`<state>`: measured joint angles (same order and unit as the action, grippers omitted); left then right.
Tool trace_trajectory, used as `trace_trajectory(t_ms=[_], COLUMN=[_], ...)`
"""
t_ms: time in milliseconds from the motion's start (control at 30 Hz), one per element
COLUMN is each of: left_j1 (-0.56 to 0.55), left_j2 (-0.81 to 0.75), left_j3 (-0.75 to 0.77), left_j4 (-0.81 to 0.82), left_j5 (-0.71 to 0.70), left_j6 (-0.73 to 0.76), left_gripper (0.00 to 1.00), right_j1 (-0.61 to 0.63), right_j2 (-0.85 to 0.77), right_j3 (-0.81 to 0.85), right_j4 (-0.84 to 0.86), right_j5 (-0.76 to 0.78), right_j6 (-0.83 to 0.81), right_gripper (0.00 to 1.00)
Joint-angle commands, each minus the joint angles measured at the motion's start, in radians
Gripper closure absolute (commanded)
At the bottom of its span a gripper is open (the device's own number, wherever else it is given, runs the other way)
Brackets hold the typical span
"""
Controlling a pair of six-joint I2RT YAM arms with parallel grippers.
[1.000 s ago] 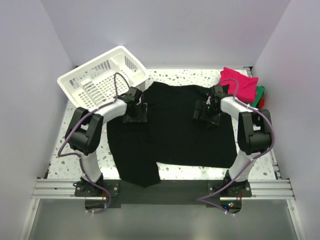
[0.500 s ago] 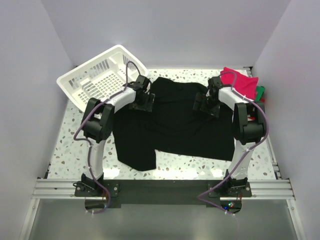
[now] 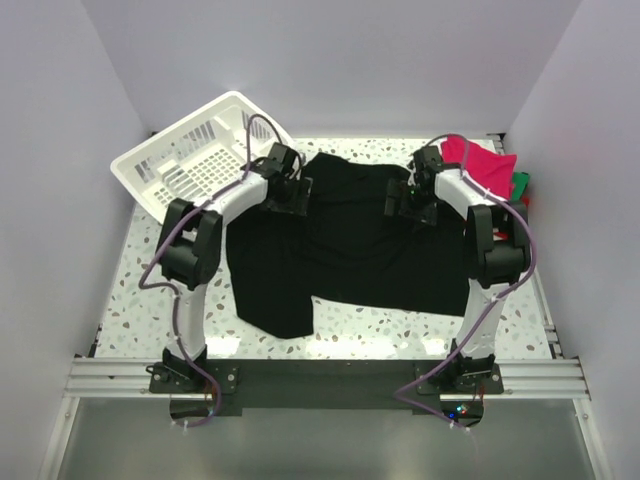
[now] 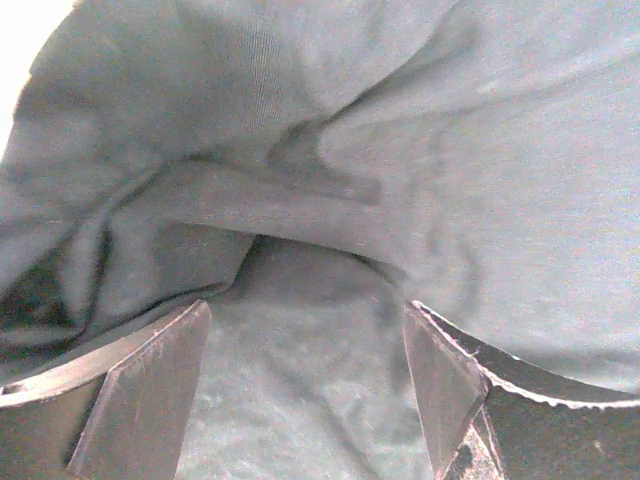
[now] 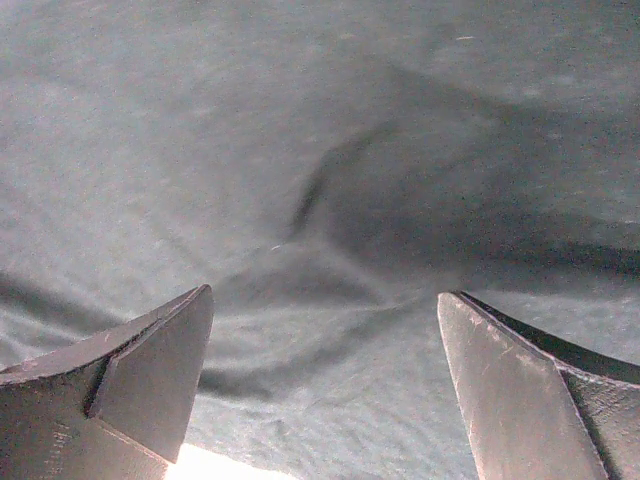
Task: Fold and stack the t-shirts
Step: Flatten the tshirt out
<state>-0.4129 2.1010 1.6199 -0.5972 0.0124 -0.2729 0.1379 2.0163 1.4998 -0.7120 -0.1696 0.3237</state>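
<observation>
Though rumpled, plain black t-shirt [image 3: 350,250]

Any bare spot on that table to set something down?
Yes: bare table left of the black shirt, in front of the basket, and a strip along the shirt's near hem. The far side is crowded: left gripper and right gripper over the shirt, pile at far right.

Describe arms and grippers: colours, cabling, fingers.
The left arm and right arm have white links, black joints and looping purple cables. The left gripper and right gripper carry dark, flat, wedge-shaped fingers; one left finger has a serrated edge.
</observation>
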Motion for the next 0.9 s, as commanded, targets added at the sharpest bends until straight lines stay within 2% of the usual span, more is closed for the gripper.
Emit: trace_trajectory(t_ms=[0,233,433,633,767,867], left_j1=[-0.004,-0.021,-0.082,-0.129,-0.15,-0.161], left_j2=[-0.173,-0.393,-0.649,-0.879,-0.998,-1.068], left_j3=[-0.008,-0.233,-0.573,-0.78,-0.888,-0.972], left_j4=[0.094,0.091,0.083,-0.077,-0.194,-0.202], left_j5=[0.017,0.012,-0.038,-0.129,-0.117,-0.085], left_j6=[-0.02,-0.144,-0.258,-0.441,-0.548,-0.597], left_gripper=[0.17,0.17,0.19,0.26,0.3,0.32], right_j1=[0.037,0.114,0.155,0.164,0.163,0.166], right_j2=[-0.111,-0.186,-0.243,-0.303,-0.327,-0.34], right_j3=[0.004,-0.105,-0.22,-0.309,-0.357,-0.371], right_j4=[-0.004,0.032,0.075,0.085,0.1,0.109], right_j5=[0.001,-0.033,-0.05,-0.042,-0.044,-0.045], right_j6=[-0.04,-0.031,0.0,-0.003,0.003,0.012], right_gripper=[0.03,0.03,0.04,0.04,0.04,0.04])
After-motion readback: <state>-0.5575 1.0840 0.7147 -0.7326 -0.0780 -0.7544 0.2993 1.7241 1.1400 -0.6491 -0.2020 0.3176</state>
